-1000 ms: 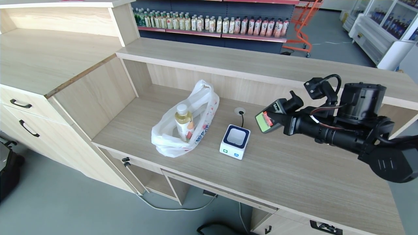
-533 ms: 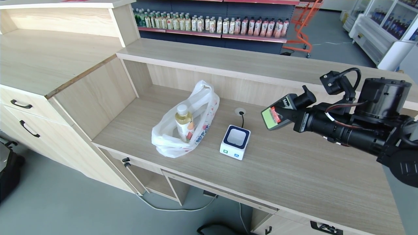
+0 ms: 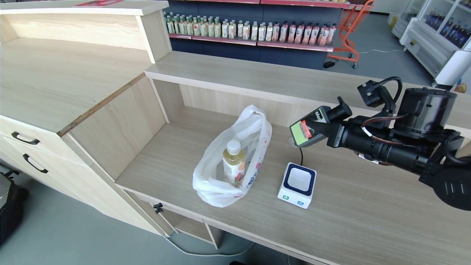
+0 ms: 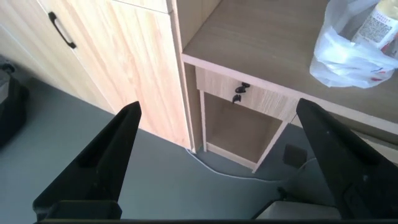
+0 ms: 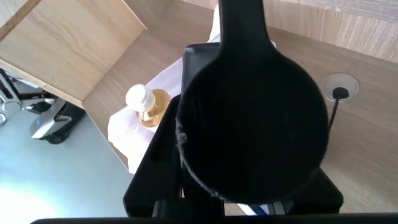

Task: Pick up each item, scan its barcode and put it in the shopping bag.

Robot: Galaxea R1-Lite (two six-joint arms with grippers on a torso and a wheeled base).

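My right gripper (image 3: 319, 124) is shut on a small dark pack with a green and red label (image 3: 304, 131). It holds the pack in the air above and just behind the white scanner (image 3: 297, 185) on the counter. In the right wrist view the pack (image 5: 255, 124) is a dark mass in front of the camera. The white shopping bag (image 3: 254, 132) stands open to the left of the scanner, with a yellow drink bottle (image 3: 233, 162) upright inside. The bottle (image 5: 147, 103) and the bag (image 5: 121, 134) lie below the pack. My left gripper (image 4: 217, 165) hangs open beyond the counter's front edge, over the floor.
The scanner's cable runs to a grommet (image 5: 339, 92) in the wooden counter (image 3: 368, 221). A raised ledge (image 3: 257, 75) runs behind the counter and a side panel (image 3: 117, 125) walls its left end. Drawers with black handles (image 4: 61, 30) stand at the left.
The head camera has shifted, sliding the whole scene right and down. My right gripper with the pack rose a little, then came left, closer to the scanner.
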